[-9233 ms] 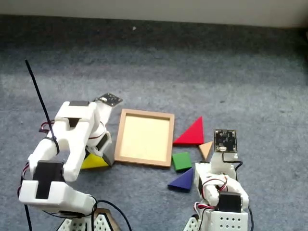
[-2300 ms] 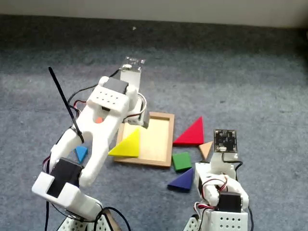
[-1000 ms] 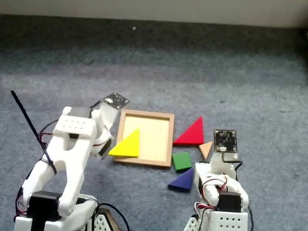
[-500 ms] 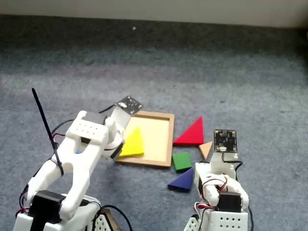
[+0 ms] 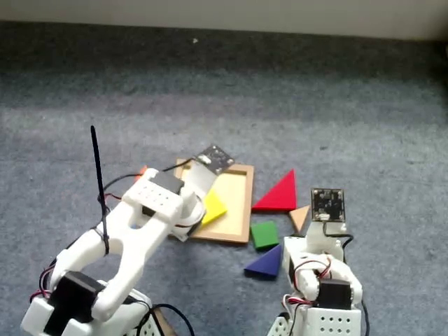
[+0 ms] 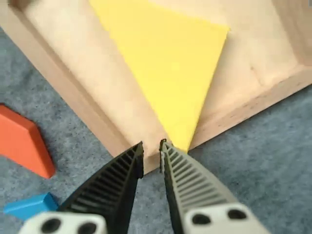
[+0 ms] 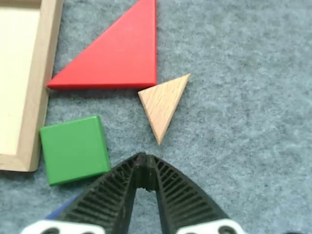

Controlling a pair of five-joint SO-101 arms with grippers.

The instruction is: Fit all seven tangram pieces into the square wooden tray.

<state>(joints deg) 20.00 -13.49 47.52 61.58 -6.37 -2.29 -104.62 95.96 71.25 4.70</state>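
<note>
The square wooden tray (image 5: 241, 183) lies mid-table. A yellow triangle (image 5: 213, 207) lies in it, one corner up on the tray rim (image 6: 73, 97). My left gripper (image 6: 151, 146) hovers at that corner of the yellow triangle (image 6: 170, 63), fingers nearly together, holding nothing. An orange piece (image 6: 24, 141) and a blue piece (image 6: 29, 207) lie on the carpet outside the tray. My right gripper (image 7: 144, 168) is shut over bare carpet, near the wood-coloured triangle (image 7: 163, 102), red triangle (image 7: 117, 58) and green square (image 7: 73, 148).
Right of the tray lie the red triangle (image 5: 278, 192), wood-coloured triangle (image 5: 299, 217), green square (image 5: 264, 234) and a dark blue triangle (image 5: 266, 261). The orange piece (image 5: 141, 170) peeks out beside the left arm. Grey carpet stretches open behind the tray.
The left arm swung right over the tray's left edge, and the yellow triangle slid further into the tray with it. The right arm has not moved.
</note>
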